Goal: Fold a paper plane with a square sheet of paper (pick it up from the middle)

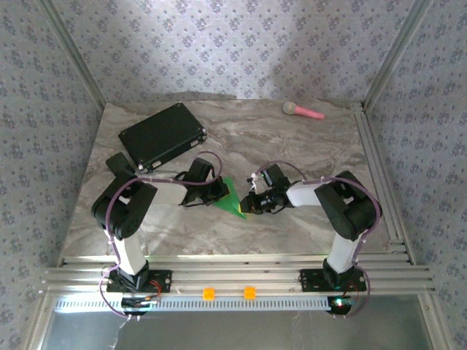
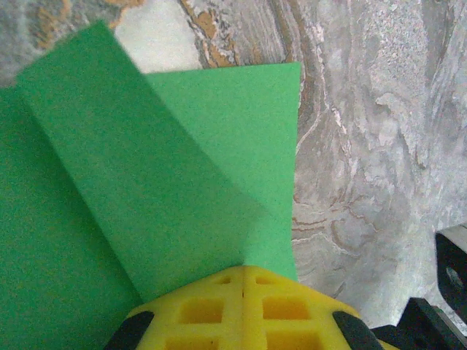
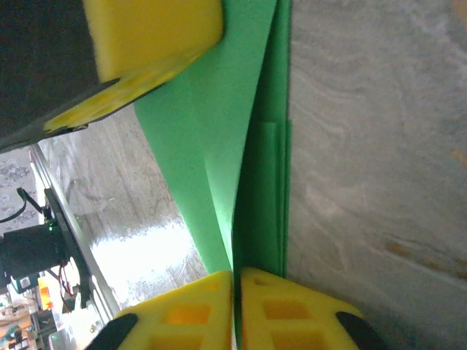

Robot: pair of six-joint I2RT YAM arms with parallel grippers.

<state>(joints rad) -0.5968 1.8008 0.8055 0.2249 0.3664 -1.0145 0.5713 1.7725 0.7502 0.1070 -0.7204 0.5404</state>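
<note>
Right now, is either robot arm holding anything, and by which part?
Yes, both hold the green paper. The right gripper pinches its folded long edge. The left gripper is shut and presses the folded paper down.

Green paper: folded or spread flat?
Folded: the paper shows overlapping flaps in the left wrist view and stacked creased layers in the right.

matt green paper, smooth marbled tabletop, yellow plastic left claw
</note>
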